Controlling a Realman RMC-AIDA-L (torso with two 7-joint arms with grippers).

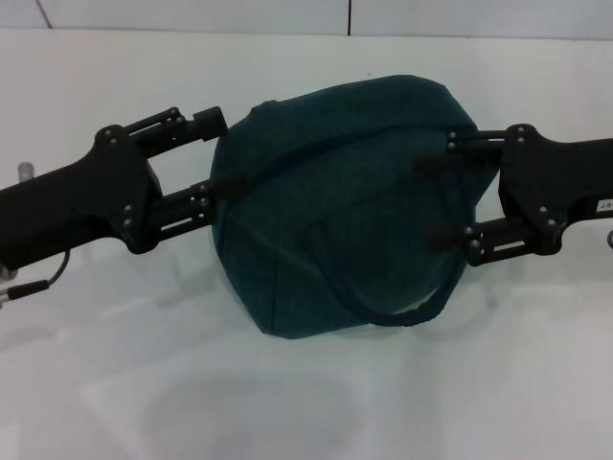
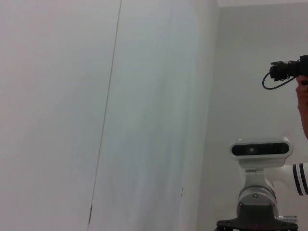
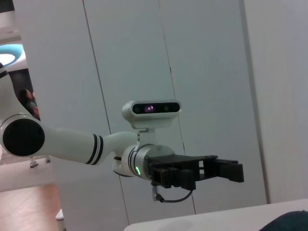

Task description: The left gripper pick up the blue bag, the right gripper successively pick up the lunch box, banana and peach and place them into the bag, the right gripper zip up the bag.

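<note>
The blue bag fills the middle of the head view, lying on the table beneath both grippers, with a faint shadow nearby. My left gripper is open at the bag's left edge. Its lower fingertip is above the bag where a rope handle starts, and its upper finger is clear. My right gripper is open, both fingers lying over the bag's right side. A second handle loop lies below. The right wrist view shows the left gripper and a corner of the bag. The lunch box, banana and peach are out of view.
White wall panels rise behind the table's far edge. My right wrist camera shows in the left wrist view against grey wall panels. A person's hand holding a small black camera is at that view's edge.
</note>
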